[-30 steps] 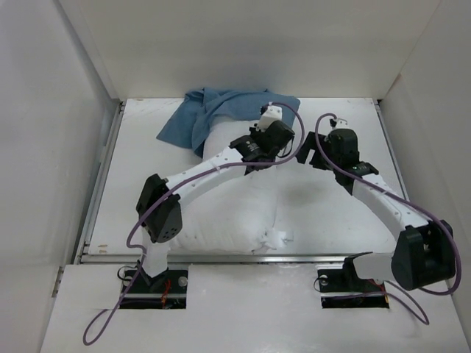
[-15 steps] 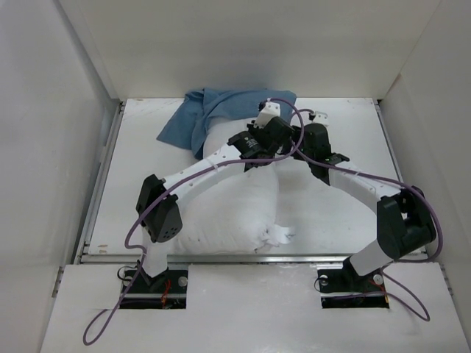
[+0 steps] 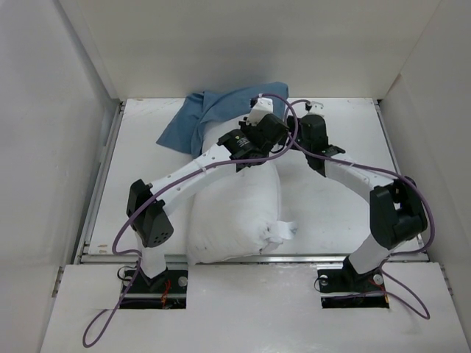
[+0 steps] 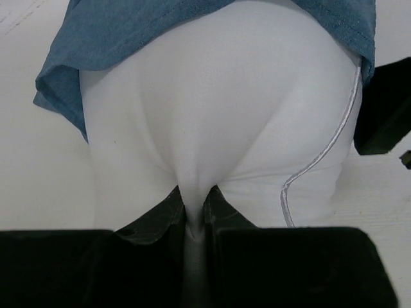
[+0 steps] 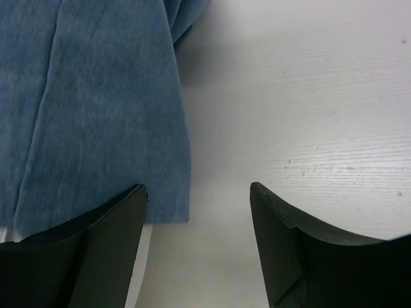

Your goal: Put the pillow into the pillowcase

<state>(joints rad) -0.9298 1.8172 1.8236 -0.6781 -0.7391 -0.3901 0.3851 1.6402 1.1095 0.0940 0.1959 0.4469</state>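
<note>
From above, the pillow [image 3: 235,209] lies lengthwise on the tabletop [image 3: 338,213]. Its far end is under the pillowcase [image 3: 195,121], which sits bunched near the back wall. The left arm [image 3: 199,165] reaches over the pillow to that far end, and the right arm [image 3: 353,176] comes in just beside it from the right. Most of the white body shows bare.

In the left wrist view, the left fingers [image 4: 160,215] are closed narrow on a fold of the white pillow cloth, which is pinched up between them. The blue hem runs across the top of the pillow and covers only its rounded far end.

In the right wrist view, the right fingers [image 5: 109,237] stand wide and hold nothing. A corner of the pillowcase edge lies in the gap next to one finger, and bare tabletop fills the rest of the gap.

I judge the task to be at an early stage: only the end of the pillow is capped. The case must yet be drawn along the whole length, probably by taking the hem on this right side.
</note>
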